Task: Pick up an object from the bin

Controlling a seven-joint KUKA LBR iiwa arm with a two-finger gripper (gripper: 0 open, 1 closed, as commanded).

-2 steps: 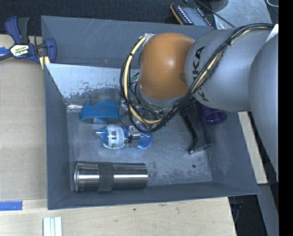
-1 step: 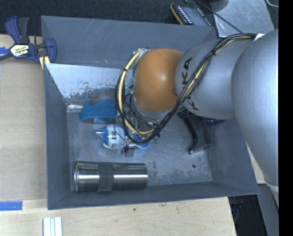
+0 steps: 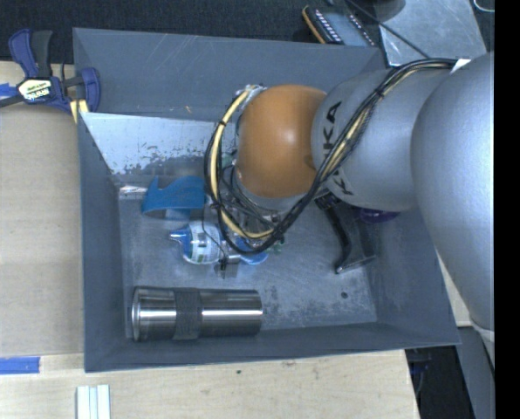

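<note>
The gripper (image 3: 229, 263) hangs low beside a small blue-and-white object (image 3: 197, 245). A black-banded silver metal cylinder (image 3: 197, 312) lies nearby.

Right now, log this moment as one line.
gripper: low mid-bin, beside small blue-and-white thing | hold: unconfirmed | blue plastic piece: next to it | metal cylinder: lying apart

Partial "KUKA" lettering on arm (image 3: 331, 140)

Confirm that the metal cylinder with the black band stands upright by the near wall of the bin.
Not right. The metal cylinder with the black band lies on its side, not upright, by the near wall of the bin. The camera view shows its length running left to right.
</note>
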